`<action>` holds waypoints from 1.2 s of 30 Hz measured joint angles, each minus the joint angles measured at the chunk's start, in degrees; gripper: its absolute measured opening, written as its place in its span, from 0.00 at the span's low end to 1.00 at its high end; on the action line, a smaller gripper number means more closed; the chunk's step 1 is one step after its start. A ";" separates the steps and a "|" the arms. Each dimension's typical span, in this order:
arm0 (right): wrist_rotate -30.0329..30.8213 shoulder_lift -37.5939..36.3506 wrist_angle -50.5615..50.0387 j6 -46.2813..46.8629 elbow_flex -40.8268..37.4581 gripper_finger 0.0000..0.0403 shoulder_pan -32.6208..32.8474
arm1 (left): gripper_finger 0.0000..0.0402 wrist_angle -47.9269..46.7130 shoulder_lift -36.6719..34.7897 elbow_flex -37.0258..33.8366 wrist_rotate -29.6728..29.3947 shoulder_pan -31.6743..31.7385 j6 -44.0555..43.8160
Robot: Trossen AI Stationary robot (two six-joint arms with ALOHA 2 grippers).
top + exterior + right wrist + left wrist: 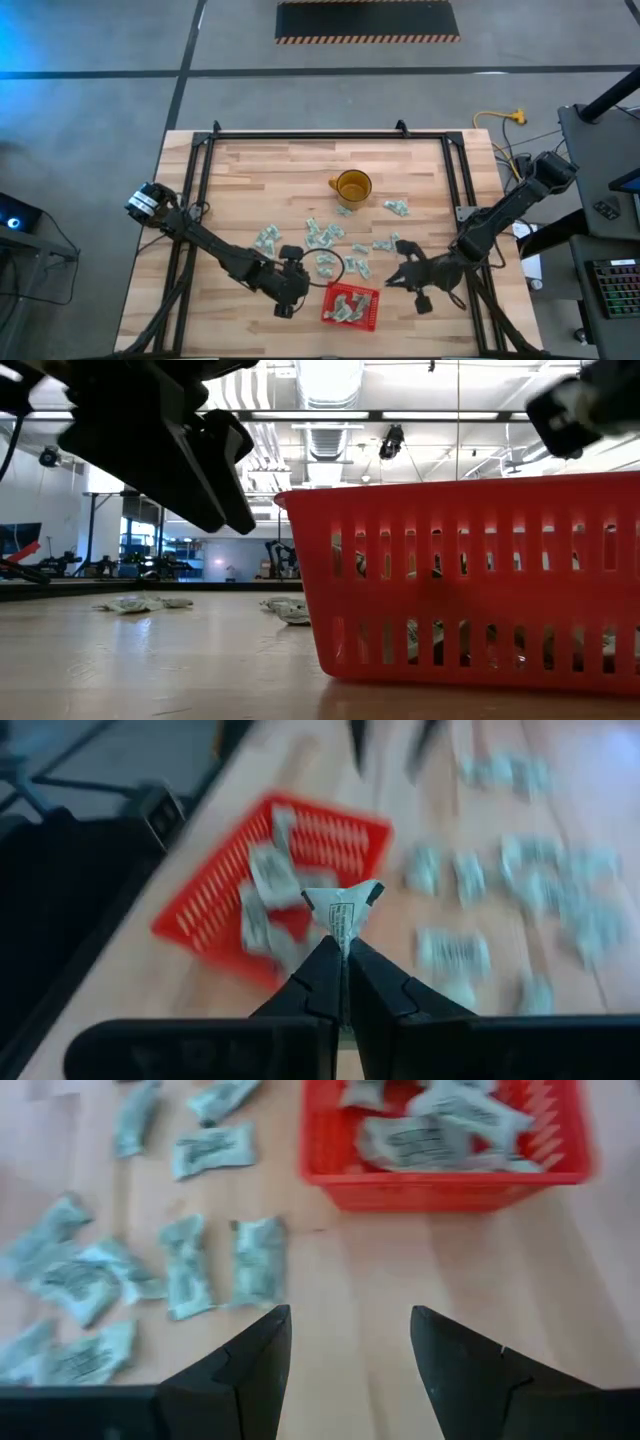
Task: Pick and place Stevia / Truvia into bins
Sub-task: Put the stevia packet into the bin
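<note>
right gripper pinched shut on a packet, basket ahead of its jaws: carry over, release. left gripper part open, empty, near loose packets.

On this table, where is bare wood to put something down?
Bare: the strip between the translucent yellow mug and the far table edge, and the left side beyond the left arm. Crowded: pale green paper packets between mug and red mesh plastic basket.
</note>
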 joint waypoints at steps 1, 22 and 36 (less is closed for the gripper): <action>-0.10 1.02 2.93 -2.40 0.00 0.02 0.00 | 0.47 -0.01 0.02 -0.06 -0.84 0.10 0.20; -1.85 17.48 18.97 -14.97 6.35 0.02 -2.46 | 0.47 26.39 0.04 -14.38 -0.31 4.39 8.49; -3.70 21.92 10.70 -13.51 13.11 0.08 -2.57 | 0.47 33.87 4.60 -15.14 7.45 8.16 7.36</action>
